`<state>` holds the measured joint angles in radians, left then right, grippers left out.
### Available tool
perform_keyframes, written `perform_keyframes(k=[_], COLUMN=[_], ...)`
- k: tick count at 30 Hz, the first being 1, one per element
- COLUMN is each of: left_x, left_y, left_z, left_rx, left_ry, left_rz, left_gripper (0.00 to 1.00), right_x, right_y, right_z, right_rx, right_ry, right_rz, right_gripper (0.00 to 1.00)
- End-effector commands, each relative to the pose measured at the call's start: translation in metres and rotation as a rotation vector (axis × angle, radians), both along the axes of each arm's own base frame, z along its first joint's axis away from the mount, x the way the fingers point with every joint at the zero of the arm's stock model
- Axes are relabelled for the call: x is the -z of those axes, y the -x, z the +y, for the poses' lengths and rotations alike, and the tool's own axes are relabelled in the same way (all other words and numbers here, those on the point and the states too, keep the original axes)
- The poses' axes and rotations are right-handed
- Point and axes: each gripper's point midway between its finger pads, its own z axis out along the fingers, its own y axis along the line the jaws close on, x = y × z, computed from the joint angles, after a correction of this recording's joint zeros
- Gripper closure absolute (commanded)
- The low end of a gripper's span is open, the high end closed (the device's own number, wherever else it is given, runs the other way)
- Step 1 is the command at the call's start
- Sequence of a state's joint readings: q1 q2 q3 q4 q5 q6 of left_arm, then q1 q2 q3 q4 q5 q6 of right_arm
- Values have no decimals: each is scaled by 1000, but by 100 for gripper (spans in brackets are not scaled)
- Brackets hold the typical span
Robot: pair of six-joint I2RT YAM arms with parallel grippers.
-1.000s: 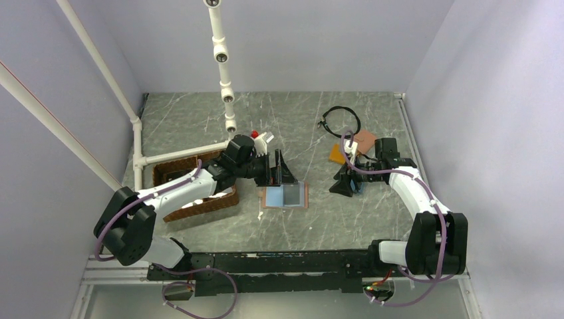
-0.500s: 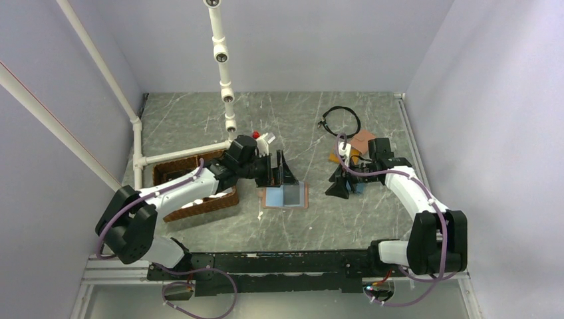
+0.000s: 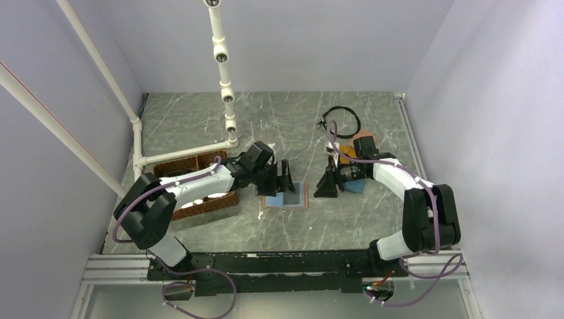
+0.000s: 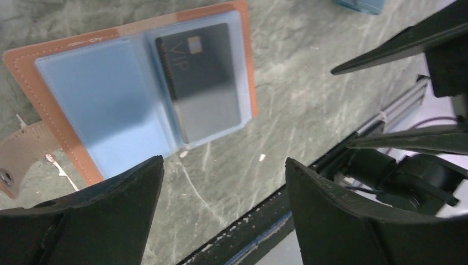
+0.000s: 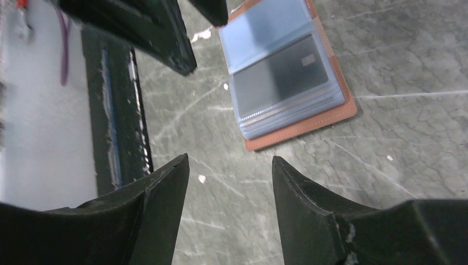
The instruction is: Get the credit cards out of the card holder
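Left gripper (image 4: 221, 164) first: fingers spread wide, nothing between them but bare table; we see it poised at the left end of the card holder (image 4: 105, 88), and whether a fingertip touches the leather we cannot tell. Over to the right gripper (image 5: 229, 160): fingers parted too, a clear gap, gripping nothing; its tips point at the holder's right end, close by but apart from it. The card holder lies opened flat mid-table between the two grippers, pockets facing up; from above its long axis runs left to right, with the snap tab sticking out at the left end. A grey credit card (image 4: 201, 83) sits in the right-hand pocket, its long side running crosswise to the holder's length.
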<state>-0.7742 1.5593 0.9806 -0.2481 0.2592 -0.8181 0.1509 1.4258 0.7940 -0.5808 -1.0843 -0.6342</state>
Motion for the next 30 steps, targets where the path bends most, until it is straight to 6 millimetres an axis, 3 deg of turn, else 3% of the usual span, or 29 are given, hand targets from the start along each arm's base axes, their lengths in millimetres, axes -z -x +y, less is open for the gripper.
perform_keyframes(k=[1,9,16,30], left_x=[4,13,20,26], left_y=[-11,-21,-27,-21], left_z=[-5,-6,-4,-12], left_rx=[-49,-93,-172,-137], left_ry=[-18,-84,-231,-286], left_rz=[-18,-5,24,37], left_gripper=[16,20,18,17], right_x=[-22,-3,1,0], right_y=[-23,-32,-33,-32], right_z=[16,16,15,12], right_rx=[75,172,187,188], right_ry=[-103,-57,-42,-34], right_rz=[115,217,210,179], right_gripper=[42,44,44,44])
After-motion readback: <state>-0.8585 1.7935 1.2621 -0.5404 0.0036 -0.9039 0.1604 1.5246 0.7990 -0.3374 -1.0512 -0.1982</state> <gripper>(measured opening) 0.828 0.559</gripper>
